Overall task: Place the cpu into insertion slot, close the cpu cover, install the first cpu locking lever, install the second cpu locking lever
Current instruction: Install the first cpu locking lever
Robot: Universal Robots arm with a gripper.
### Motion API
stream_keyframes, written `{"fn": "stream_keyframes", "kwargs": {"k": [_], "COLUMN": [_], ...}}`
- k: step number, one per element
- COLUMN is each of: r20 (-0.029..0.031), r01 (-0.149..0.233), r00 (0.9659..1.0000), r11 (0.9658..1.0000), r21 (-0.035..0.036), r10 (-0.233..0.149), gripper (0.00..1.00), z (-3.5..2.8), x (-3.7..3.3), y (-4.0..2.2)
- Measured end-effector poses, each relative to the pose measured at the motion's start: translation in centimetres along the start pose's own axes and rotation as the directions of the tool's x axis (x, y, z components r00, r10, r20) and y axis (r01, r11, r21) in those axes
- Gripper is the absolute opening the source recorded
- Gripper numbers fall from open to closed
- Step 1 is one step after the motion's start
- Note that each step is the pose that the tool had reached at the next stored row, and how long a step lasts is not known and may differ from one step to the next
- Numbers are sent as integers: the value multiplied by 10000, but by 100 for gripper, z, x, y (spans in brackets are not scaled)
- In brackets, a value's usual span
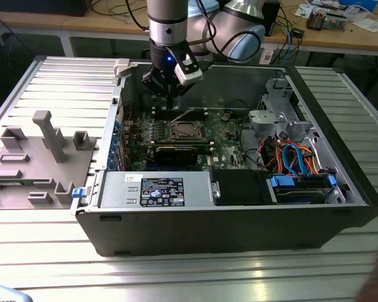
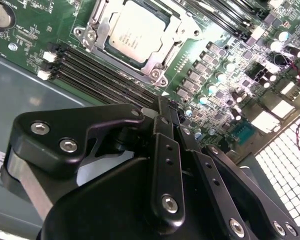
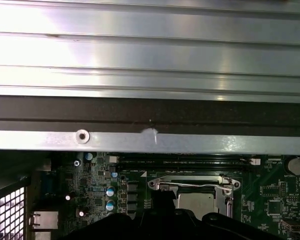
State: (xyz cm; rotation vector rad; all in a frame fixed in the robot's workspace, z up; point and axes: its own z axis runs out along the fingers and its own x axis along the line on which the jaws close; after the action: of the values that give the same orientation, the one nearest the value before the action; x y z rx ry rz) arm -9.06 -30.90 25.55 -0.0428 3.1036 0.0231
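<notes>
The cpu is seen seated in the insertion slot on the green motherboard, its silver-grey top showing through the cut-out of the cpu cover, which is laid flat over it in the second wrist view; the same chip is glimpsed in the first wrist view behind the metal frame of the socket. The gripper is held above the board, apart from the socket and just beside the long memory slots, and its two black fingers are pressed together at the tips with nothing between them, so the jaws are clenched and empty. In the exterior view the gripper is seen hanging inside the open computer case, just beyond the socket. The case is set on a ribbed metal desk, and a grey fixture block is placed at the exterior view's left of it. Whether the locking levers are latched cannot be told
</notes>
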Motion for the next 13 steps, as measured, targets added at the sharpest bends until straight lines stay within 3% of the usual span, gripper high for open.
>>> {"fn": "stream_keyframes", "kwargs": {"k": [5, 13], "r20": [0, 0], "r01": [0, -34], "r00": [10000, 10000], "r11": [10000, 10000], "r21": [0, 0], "r10": [0, 34], "gripper": [11, 11], "z": [3, 42], "x": [-60, -79], "y": [-2, -6]}}
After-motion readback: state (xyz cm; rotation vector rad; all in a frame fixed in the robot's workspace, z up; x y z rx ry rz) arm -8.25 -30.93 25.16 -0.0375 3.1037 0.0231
